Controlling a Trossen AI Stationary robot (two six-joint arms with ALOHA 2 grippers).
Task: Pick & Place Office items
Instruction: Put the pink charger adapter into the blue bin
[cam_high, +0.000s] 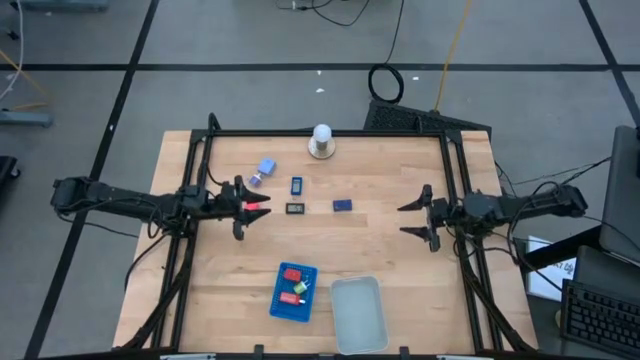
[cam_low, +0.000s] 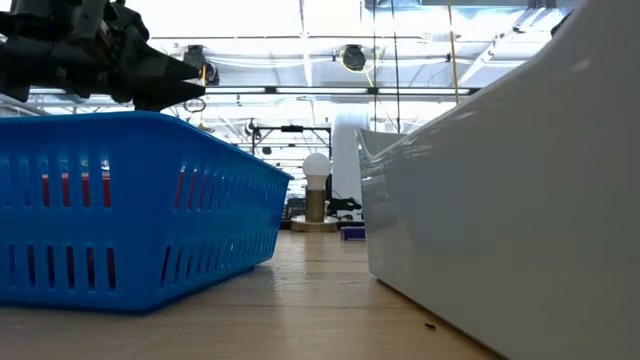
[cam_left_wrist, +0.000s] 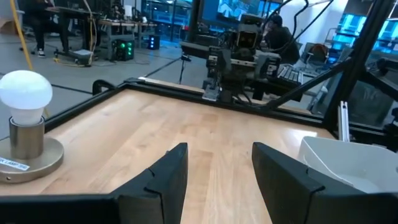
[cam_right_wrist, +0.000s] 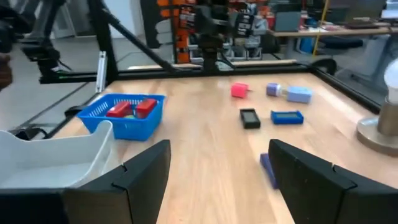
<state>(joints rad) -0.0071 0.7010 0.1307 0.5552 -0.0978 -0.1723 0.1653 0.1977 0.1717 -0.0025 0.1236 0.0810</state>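
Observation:
My left gripper hovers open over the table's left part, above a small red piece that lies on the wood. Nothing is between its fingers. My right gripper waits open and empty at the right. On the table lie a light blue block, a small purple-blue bit, a blue rectangle, a black piece and a dark blue rectangle. The blue tray holds red blocks and a green bit.
A clear tray stands at the near edge, right of the blue tray. A white ball on a round base stands at the far edge. Black frame rails run along the table's left, right and far sides.

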